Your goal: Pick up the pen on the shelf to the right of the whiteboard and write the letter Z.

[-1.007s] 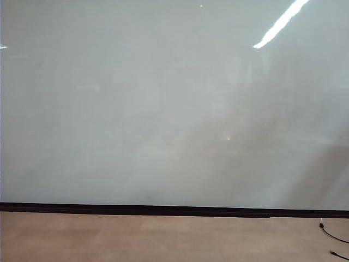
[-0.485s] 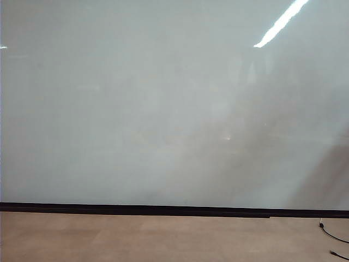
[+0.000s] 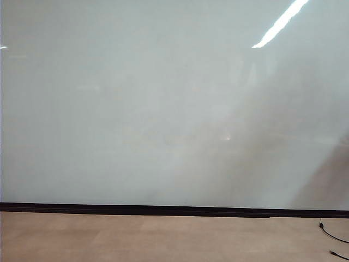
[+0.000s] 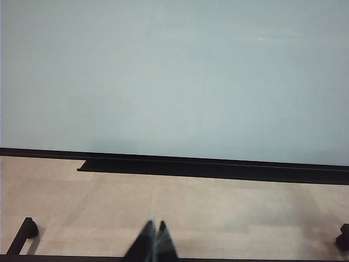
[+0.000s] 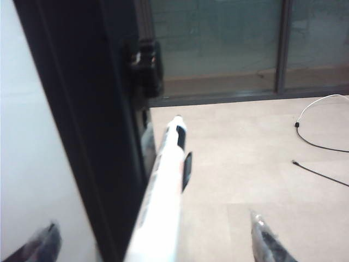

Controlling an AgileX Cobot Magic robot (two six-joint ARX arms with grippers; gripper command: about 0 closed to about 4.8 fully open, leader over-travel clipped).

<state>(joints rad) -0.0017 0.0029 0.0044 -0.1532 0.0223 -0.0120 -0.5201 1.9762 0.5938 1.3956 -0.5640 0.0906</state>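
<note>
The whiteboard (image 3: 163,109) fills the exterior view, with a black strip (image 3: 163,209) along its bottom edge; no arm shows there. No letter Z is in view. In the right wrist view the white pen (image 5: 163,185), with a black clip, runs along the black frame (image 5: 87,109) at the whiteboard's (image 5: 27,136) edge. The shelf under it is hidden. My right gripper (image 5: 154,241) is open, its fingertips (image 5: 264,237) wide on either side of the pen and not touching it. My left gripper (image 4: 155,229) is shut and empty, well above the floor in front of the whiteboard (image 4: 174,76).
A thin black cable (image 3: 332,234) lies on the pale wooden floor at the lower right. More cables (image 5: 316,114) trail on the floor beyond the pen, before a glass wall (image 5: 218,43). Black stand feet (image 4: 24,232) flank the left gripper.
Only faint reflections on the right part of the board have shifted. No arm or object has appeared in the exterior view.
</note>
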